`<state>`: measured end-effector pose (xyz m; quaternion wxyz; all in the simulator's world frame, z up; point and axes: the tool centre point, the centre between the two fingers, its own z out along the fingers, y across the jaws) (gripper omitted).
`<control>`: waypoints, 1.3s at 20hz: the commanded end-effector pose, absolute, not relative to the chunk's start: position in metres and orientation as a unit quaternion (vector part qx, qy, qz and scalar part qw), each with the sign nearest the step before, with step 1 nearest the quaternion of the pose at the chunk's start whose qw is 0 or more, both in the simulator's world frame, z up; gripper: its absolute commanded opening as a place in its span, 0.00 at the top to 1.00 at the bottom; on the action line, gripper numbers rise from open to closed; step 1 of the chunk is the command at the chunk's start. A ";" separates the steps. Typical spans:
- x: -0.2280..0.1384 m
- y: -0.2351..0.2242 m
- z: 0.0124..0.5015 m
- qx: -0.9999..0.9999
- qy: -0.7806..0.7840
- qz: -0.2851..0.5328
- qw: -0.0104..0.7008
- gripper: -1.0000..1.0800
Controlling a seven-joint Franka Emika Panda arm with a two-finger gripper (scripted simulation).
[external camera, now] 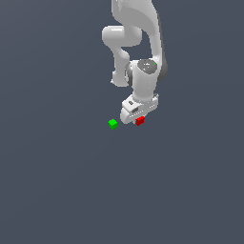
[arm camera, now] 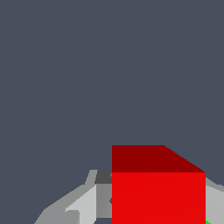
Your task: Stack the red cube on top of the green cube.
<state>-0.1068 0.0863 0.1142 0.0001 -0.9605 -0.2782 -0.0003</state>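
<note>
The red cube (external camera: pixel 140 121) sits directly under the white gripper (external camera: pixel 138 118), whose hand covers the cube's upper part in the exterior view. In the wrist view the red cube (arm camera: pixel 158 192) fills the space between the two fingers (arm camera: pixel 89 203), and both grey pads lie against its sides. The gripper is shut on it. The green cube (external camera: pixel 112 124) lies apart on the floor, a short way toward the exterior view's left of the red one. In the wrist view only a sliver of the green cube (arm camera: pixel 208 222) shows at the frame's edge. I cannot tell whether the red cube is off the floor.
The plain dark grey floor (external camera: pixel 62 181) spreads around both cubes. The white arm (external camera: pixel 143 43) rises behind the gripper toward the top of the exterior view.
</note>
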 end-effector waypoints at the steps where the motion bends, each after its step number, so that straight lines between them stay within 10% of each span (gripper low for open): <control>1: -0.111 0.074 0.110 -0.961 -0.278 0.000 0.000 1.00; 23: -0.149 -0.055 0.062 -0.961 -0.277 0.000 0.000 1.00; 24: -0.149 -0.055 0.062 -0.961 -0.277 0.000 0.000 0.04; 26: -0.149 -0.055 0.062 -0.961 -0.277 0.000 0.000 0.04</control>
